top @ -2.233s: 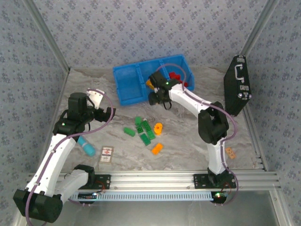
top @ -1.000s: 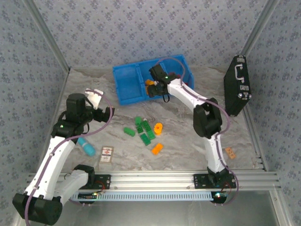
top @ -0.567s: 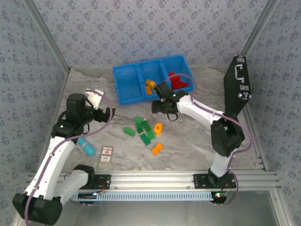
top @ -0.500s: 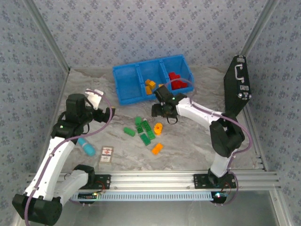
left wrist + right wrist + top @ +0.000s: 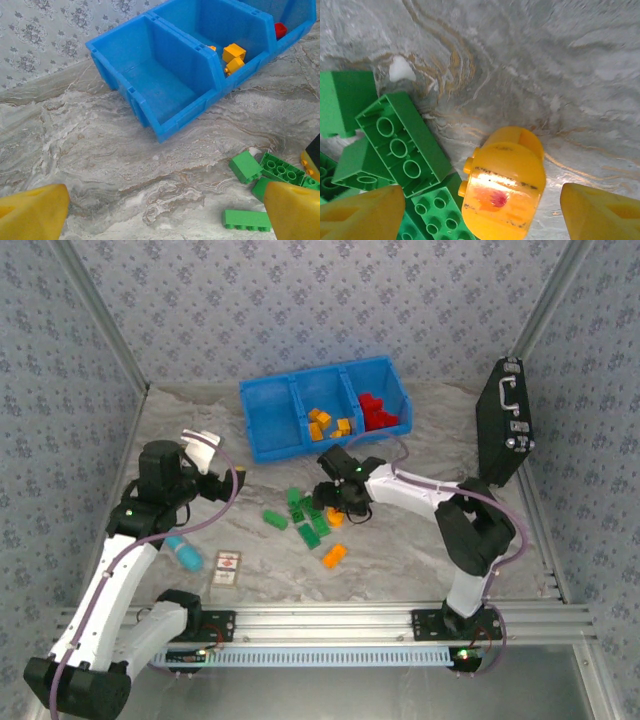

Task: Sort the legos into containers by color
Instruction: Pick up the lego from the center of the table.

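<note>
Target piece: orange rounded lego (image 5: pixel 502 192), low centre of the right wrist view, lying on the marble table (image 5: pixel 570 75) and touching the green legos (image 5: pixel 397 145) on its left.
Right gripper (image 5: pixel 482 210): jaws spread wide, one yellow tip in each lower corner of the frame, the orange piece between them and not yet pinched.
Change: a second ago this gripper was up at the blue bin (image 5: pixel 270 430); it has since swung down the frame to mid-table, over the loose pile.
Reading: looks like one delivery finished and the next pick beginning.
Bin contents: orange pieces (image 5: pixel 327 423) in the middle compartment, red pieces (image 5: pixel 375 412) in the right one, left one bare, probably for green.
Still loose: the green cluster, a single green brick (image 5: pixel 275 520) to its left, an orange brick (image 5: pixel 335 556) lower down.
Left gripper (image 5: pixel 165 212): wide open, empty, in the same place as before at left of the overhead frame, facing the bin.
Bystanders: light-blue cylinder (image 5: pixel 183 552), printed card (image 5: pixel 228 567), black case (image 5: pixel 503 420), all unmoved.
</note>
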